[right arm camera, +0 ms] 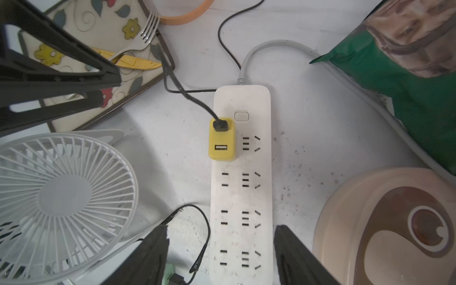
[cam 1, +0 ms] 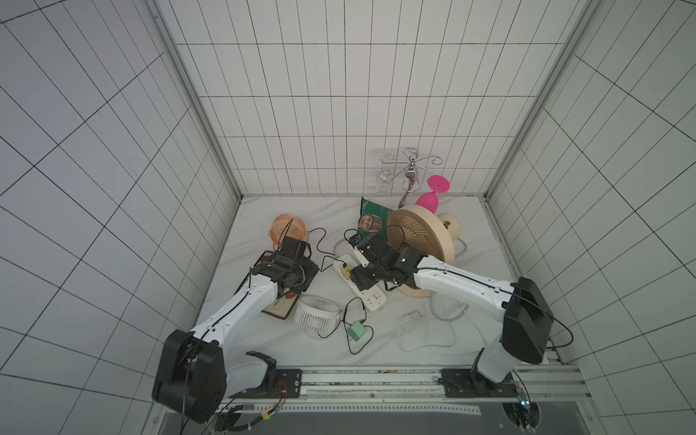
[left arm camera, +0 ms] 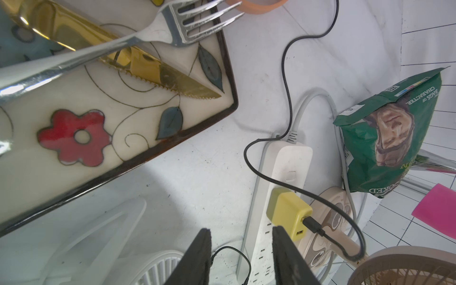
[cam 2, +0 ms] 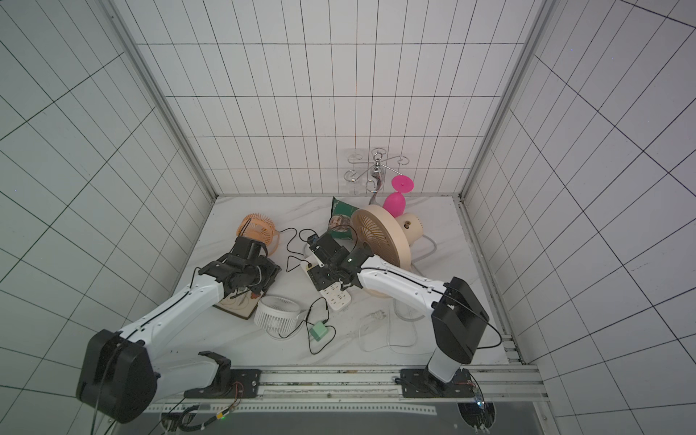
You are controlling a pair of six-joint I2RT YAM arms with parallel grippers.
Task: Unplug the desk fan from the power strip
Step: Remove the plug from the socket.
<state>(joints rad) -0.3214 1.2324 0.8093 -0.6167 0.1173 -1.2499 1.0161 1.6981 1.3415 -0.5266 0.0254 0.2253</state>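
Over power strip, right tool spread wide in wrist view, unclear in top views, left tool seemingly parted

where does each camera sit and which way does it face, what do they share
Top views: high above the front of the table, looking down toward the back wall; both show left arm and right arm whole, by the power strip.
Left wrist: on the left arm, looking past the left gripper at the yellow charger and plate.
Right wrist: on the right arm, looking straight down on the power strip, right gripper at the edge.
Shared: both wrist views show charger, plate, green bag.
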